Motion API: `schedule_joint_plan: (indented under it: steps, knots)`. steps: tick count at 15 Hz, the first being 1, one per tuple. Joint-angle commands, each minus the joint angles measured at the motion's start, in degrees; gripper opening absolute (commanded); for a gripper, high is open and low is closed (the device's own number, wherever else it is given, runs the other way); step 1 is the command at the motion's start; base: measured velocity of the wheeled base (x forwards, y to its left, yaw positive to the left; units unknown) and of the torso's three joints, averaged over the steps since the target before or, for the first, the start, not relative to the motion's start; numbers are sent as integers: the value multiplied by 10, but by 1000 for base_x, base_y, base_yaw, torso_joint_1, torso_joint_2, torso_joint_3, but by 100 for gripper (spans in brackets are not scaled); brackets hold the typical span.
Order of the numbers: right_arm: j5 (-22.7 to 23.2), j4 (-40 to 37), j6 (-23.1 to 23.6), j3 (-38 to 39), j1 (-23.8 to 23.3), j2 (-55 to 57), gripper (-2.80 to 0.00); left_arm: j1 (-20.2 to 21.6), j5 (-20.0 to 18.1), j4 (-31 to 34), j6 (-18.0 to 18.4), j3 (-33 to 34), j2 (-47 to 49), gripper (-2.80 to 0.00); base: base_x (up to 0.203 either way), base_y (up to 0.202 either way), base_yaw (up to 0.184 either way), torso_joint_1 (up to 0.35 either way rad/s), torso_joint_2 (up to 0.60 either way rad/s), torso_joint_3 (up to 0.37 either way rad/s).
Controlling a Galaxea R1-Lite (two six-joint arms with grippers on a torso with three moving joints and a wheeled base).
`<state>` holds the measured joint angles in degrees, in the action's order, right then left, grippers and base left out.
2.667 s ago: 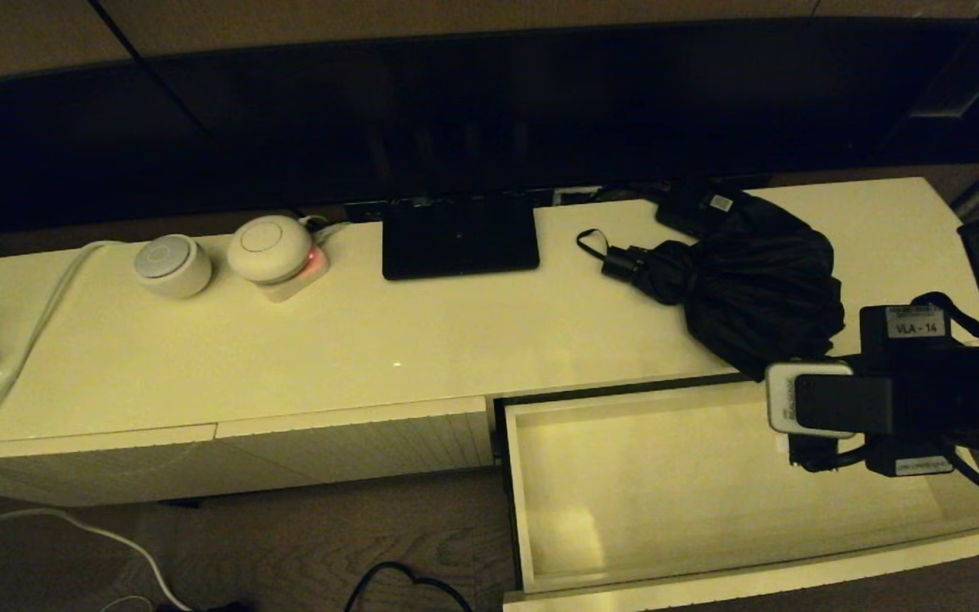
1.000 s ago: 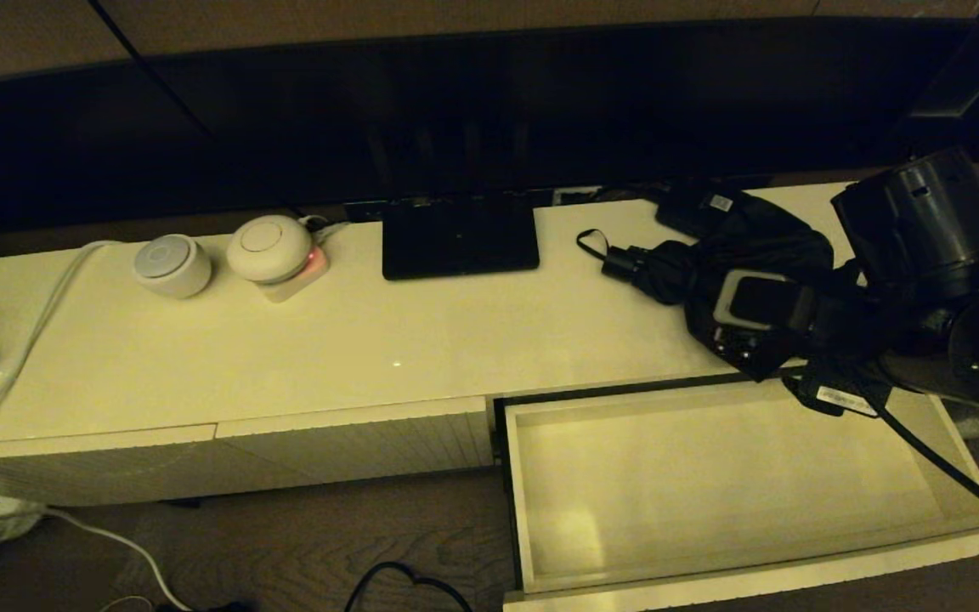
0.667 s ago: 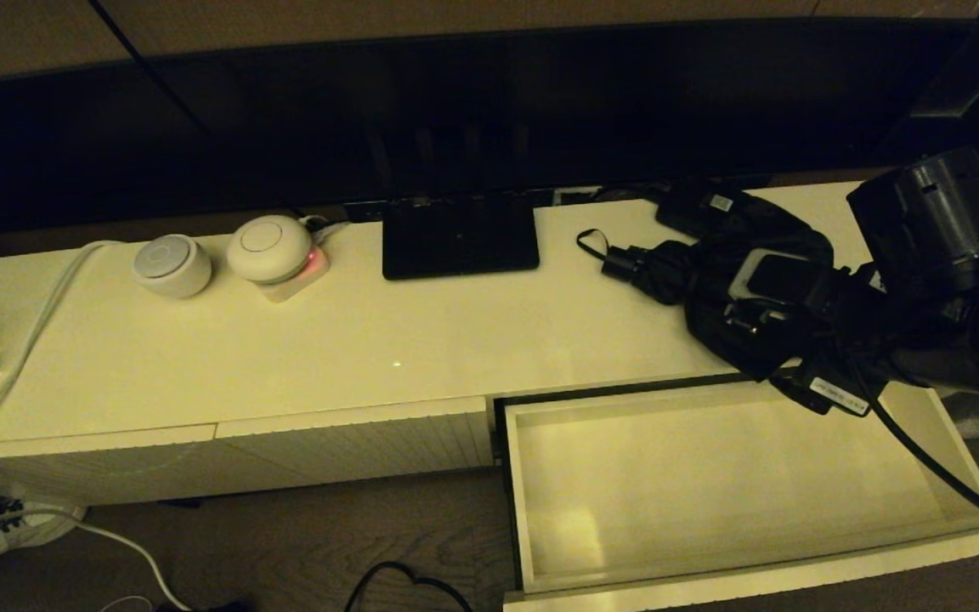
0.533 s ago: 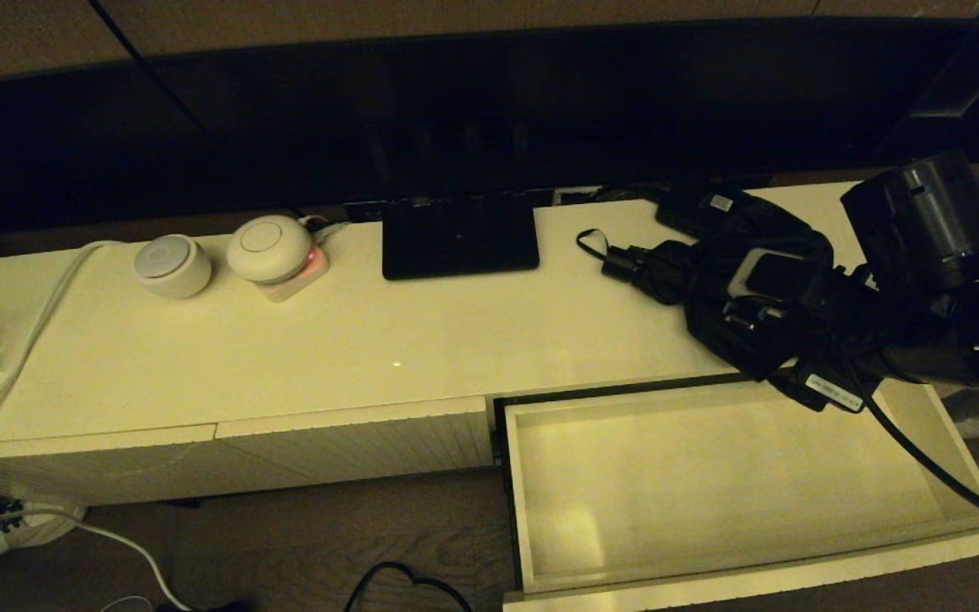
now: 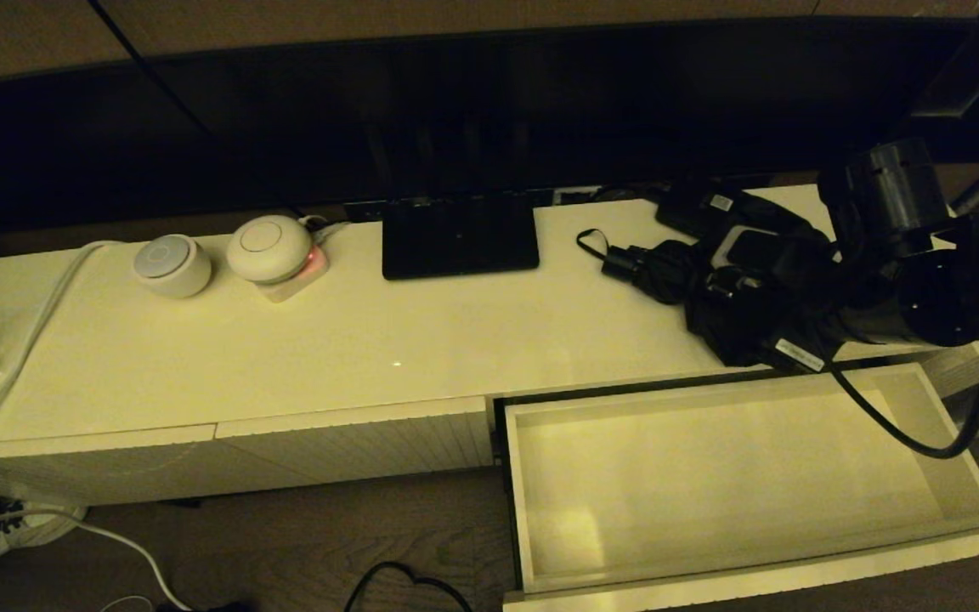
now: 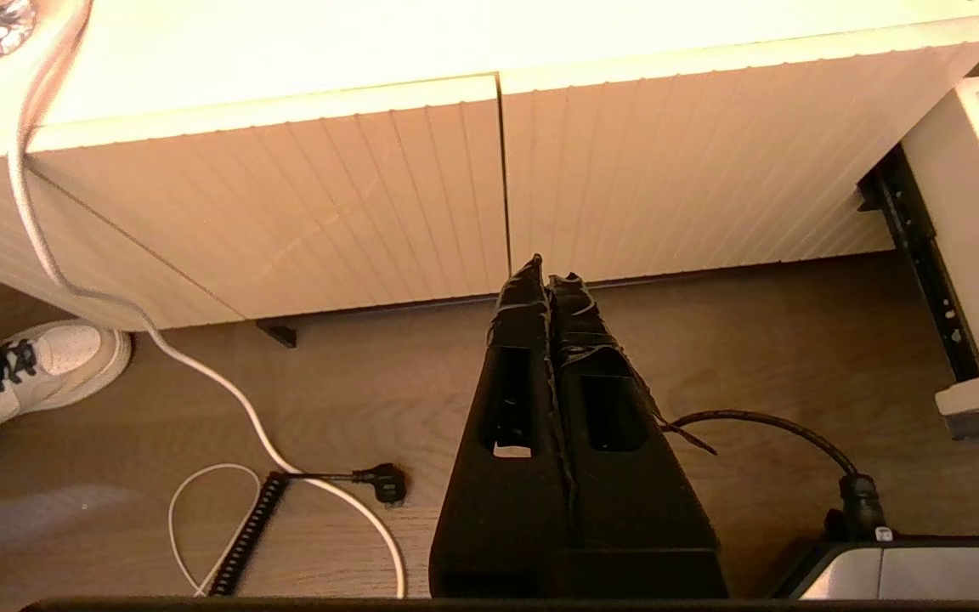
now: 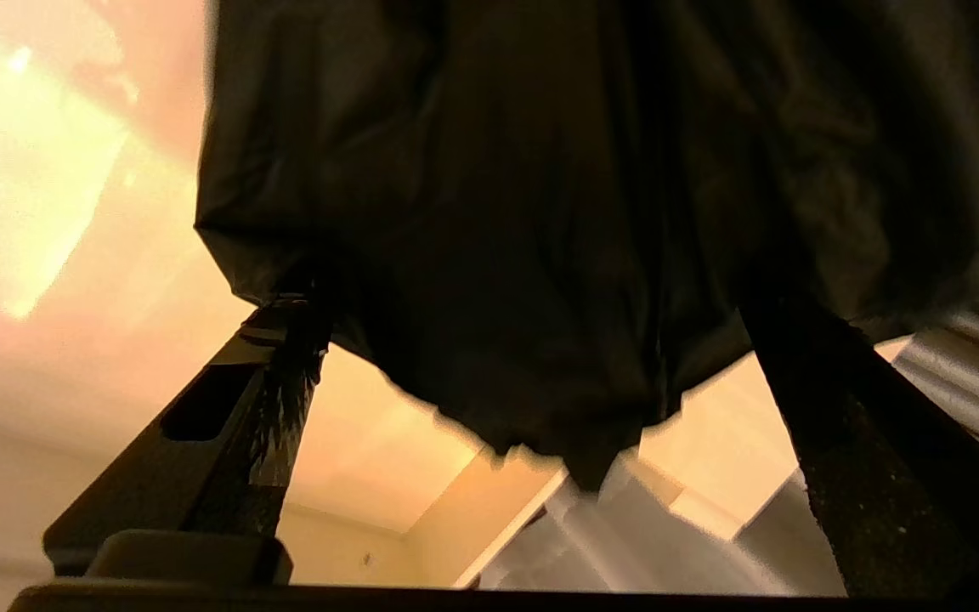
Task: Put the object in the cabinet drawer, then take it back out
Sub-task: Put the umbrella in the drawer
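Observation:
The black folding umbrella (image 5: 668, 280) lies on the right part of the cabinet top, its short handle and wrist loop pointing left. My right gripper (image 5: 723, 285) sits over its bunched fabric. In the right wrist view the right gripper (image 7: 523, 306) is open, its two fingers spread wide on either side of the umbrella fabric (image 7: 540, 170). The cabinet drawer (image 5: 957, 476) is pulled out below, with nothing inside. My left gripper (image 6: 547, 268) is shut on nothing, high over the floor in front of the closed ribbed fronts.
A flat black stand (image 5: 460, 238) and two round white devices (image 5: 171, 265) (image 5: 270, 248) sit on the top. A small black box with a white label (image 5: 698, 208) lies behind the umbrella. A white cable (image 5: 22, 357) hangs at the left. A shoe (image 6: 56, 357) is on the floor.
My right arm came down from above the open drawer to the umbrella on the cabinet top and has pushed further back over its fabric. The drawer has stayed open.

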<state>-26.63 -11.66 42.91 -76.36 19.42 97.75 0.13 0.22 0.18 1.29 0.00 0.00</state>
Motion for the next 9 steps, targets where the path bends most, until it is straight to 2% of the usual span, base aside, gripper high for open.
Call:
schedule_joint_plan:
  steps: [1,3,9]
  knots:
    - [12,2,8,-18,-14,31,0,0,0,0,0,2,0,-280,0,0,0,0,0,0]
    - [27,2,22,-31,-27,44,0,0,0,0,0,2,0,-280,0,0,0,0,0,0]
    - [35,1,23,-61,-44,74,0,0,0,0,0,2,0,-280,0,0,0,0,0,0]
